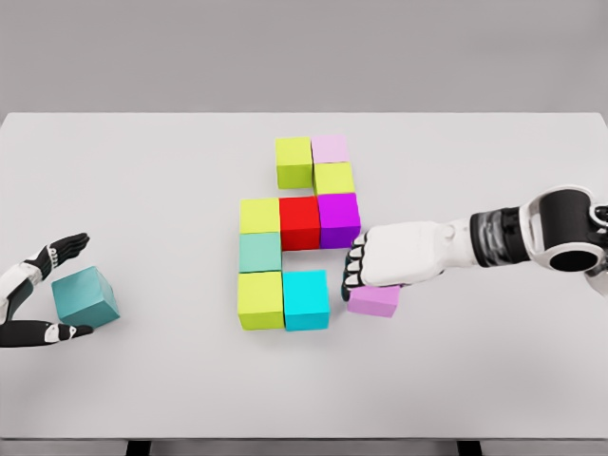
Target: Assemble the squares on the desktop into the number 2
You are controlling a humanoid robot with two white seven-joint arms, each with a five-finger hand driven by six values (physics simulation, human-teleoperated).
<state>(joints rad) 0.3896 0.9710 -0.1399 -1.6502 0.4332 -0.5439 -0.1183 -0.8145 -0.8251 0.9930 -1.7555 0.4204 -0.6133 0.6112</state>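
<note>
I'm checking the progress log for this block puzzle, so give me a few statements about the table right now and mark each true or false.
1. The right robot hand rests on a violet block. True.
2. The red block sits alone at the table's edge. False: it is inside the cluster, between a yellow-green block and a purple block.
3. A teal block lies by the left robot hand, apart from the cluster. True.
4. The cyan block is stacked on another block. False: it lies on the table.
</note>
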